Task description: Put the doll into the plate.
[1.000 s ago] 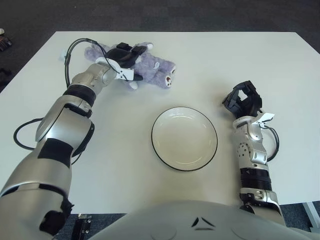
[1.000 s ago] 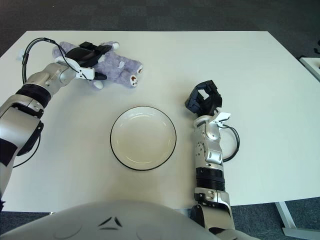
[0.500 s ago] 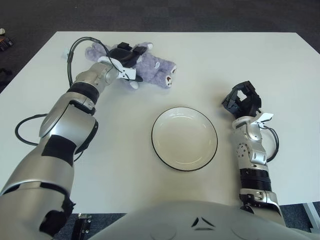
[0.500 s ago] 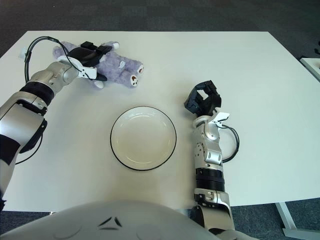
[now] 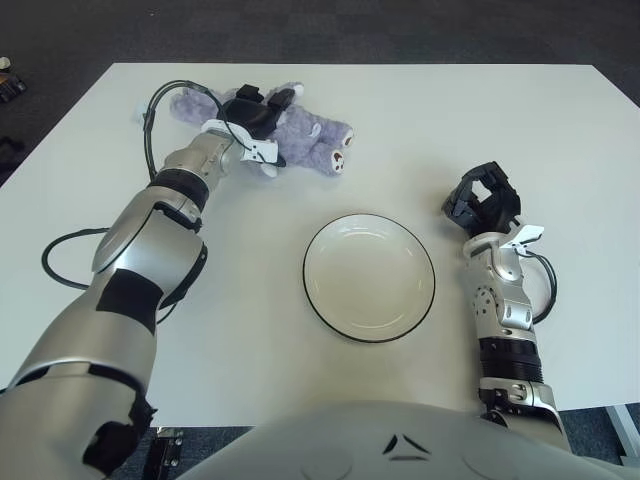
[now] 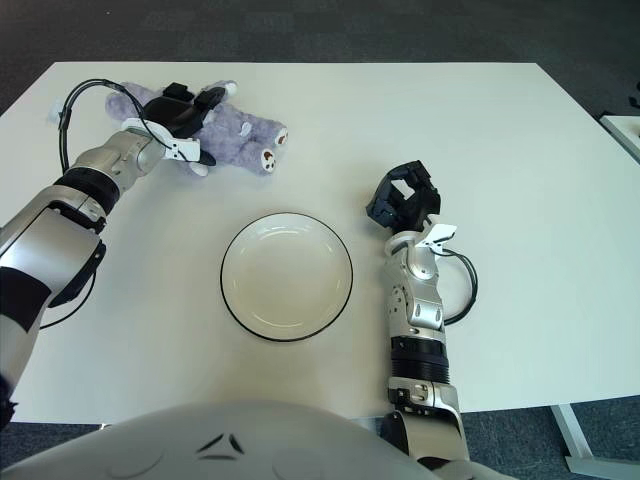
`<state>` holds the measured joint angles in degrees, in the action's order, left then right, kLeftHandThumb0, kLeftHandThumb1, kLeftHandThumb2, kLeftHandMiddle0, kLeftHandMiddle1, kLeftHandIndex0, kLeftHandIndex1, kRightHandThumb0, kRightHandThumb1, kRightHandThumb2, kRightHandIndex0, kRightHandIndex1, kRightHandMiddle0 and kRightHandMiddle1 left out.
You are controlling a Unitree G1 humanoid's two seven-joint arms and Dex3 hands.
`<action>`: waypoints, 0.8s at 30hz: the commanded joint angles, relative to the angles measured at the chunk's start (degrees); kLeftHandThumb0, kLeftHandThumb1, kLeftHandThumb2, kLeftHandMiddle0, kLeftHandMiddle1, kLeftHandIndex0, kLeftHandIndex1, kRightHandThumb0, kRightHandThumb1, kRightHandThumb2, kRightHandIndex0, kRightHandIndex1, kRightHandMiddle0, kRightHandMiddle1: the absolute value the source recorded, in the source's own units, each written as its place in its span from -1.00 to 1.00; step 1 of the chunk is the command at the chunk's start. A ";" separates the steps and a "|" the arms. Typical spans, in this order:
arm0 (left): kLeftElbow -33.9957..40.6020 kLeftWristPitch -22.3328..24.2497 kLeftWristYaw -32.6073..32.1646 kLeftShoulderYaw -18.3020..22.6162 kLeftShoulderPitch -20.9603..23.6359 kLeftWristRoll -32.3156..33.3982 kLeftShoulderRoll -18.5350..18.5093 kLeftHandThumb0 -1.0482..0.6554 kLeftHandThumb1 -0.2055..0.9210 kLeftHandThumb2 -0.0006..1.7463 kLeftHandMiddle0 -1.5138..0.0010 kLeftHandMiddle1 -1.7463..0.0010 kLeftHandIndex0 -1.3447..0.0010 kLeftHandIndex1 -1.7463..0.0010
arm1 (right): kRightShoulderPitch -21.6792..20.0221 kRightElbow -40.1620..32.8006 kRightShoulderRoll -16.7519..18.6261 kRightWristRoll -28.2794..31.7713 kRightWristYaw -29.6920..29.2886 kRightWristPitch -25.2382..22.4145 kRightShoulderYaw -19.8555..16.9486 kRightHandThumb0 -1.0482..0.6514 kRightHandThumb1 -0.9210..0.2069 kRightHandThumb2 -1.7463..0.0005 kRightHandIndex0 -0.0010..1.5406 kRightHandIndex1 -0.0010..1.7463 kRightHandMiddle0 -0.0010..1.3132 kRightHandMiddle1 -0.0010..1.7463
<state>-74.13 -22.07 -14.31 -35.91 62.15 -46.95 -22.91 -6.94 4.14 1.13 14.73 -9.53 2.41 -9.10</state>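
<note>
Reaching for fuzzy purple doll [image 5: 305, 137], left hand [image 5: 253, 113]

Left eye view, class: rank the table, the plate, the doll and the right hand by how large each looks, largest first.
1. Table
2. Plate
3. Doll, partly hidden under the left hand, so its true extent is unsure
4. Right hand
</note>
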 commanded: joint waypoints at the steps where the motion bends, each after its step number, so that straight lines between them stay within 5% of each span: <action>1: -1.39 -0.29 0.23 -0.41 -2.87 -0.05 0.64 -0.54 0.44 -0.73 1.00 -0.35 1.00 0.63 | 4.54 2.43 3.42 0.05 0.17 -1.60 0.66 -0.34 0.08 -0.52 0.33 1.00 -0.06 1.00; 3: -1.75 -0.56 0.22 0.60 -3.33 1.19 0.99 -0.40 0.02 -0.32 1.00 -0.41 1.00 0.48 | 4.53 2.45 3.42 0.34 0.45 -1.63 0.61 -0.34 0.08 -0.52 0.33 1.00 -0.06 1.00; 6: -1.99 -0.45 0.39 1.34 -3.64 2.28 1.29 -0.29 -0.23 -0.07 1.00 -0.46 1.00 0.35 | 4.54 2.45 3.44 0.60 0.77 -1.65 0.50 -0.34 0.08 -0.52 0.33 1.00 -0.06 1.00; 20: -2.37 4.69 0.46 3.39 -4.83 4.94 3.55 0.26 -0.57 0.35 1.00 -0.43 1.00 0.02 | 4.56 2.55 3.30 1.22 2.36 -1.36 0.00 -0.34 0.07 -0.51 0.34 1.00 -0.06 1.00; 24: -2.37 5.44 0.28 3.60 -5.14 5.32 3.83 0.45 -0.62 0.49 1.00 -0.47 1.00 -0.23 | 4.57 2.67 3.29 1.39 2.92 -1.10 -0.15 -0.34 0.07 -0.51 0.34 1.00 -0.06 1.00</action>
<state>-74.75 -17.96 -15.54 -31.95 60.35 -41.33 -19.86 -6.82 4.12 1.13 15.22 -6.89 2.19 -9.32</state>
